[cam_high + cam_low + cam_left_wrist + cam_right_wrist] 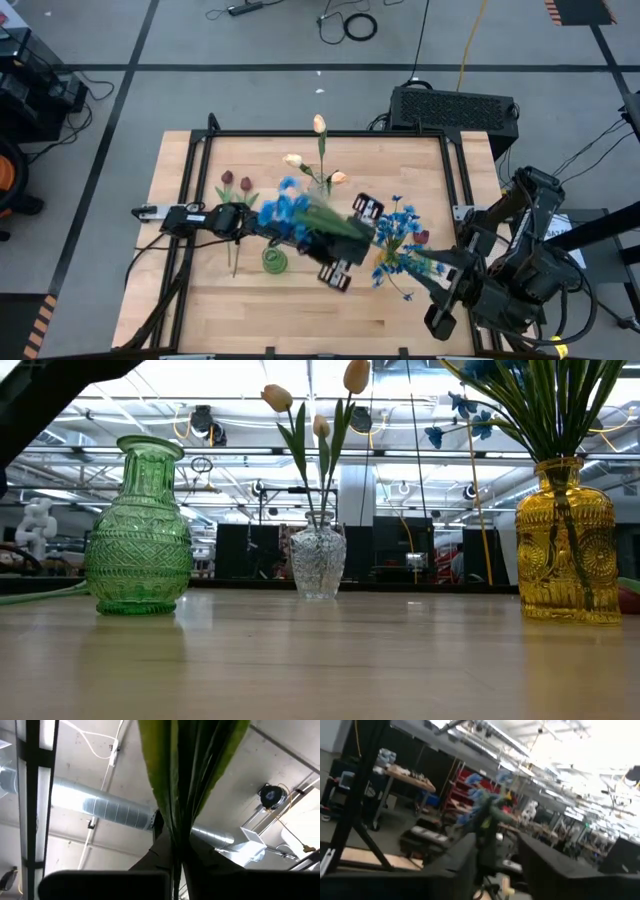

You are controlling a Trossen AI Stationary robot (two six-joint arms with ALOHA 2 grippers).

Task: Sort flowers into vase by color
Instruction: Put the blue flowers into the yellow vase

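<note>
Left end effector [345, 243], near the middle of the counter [300, 320], is clamped on the green stem of one blue flower [290, 210]. Its blooms hang toward 9 o'clock, blurred, above the counter. Right end effector [410, 262] sits at about 4 o'clock, just beside the yellow vase [567, 540], with its fingers apart and nothing in them.

I judge the sort to be past halfway. A bunch of blue blooms [400, 222] already stands in the yellow vase at 3 o'clock. Three cream tulips [277, 398] stand in the clear vase [318, 560] toward 12 o'clock. The green vase [138, 530], at about 7 o'clock, holds nothing I can see. Two dark red tulips [236, 184] lie flat on the counter near 10 o'clock and a third beside the yellow vase, so they and the held blue stem are what is left.

Room is tight around the centre: the left arm passes just beside the green vase, and the right end effector crowds the yellow one. The near strip at 6 o'clock shows bare wood.
</note>
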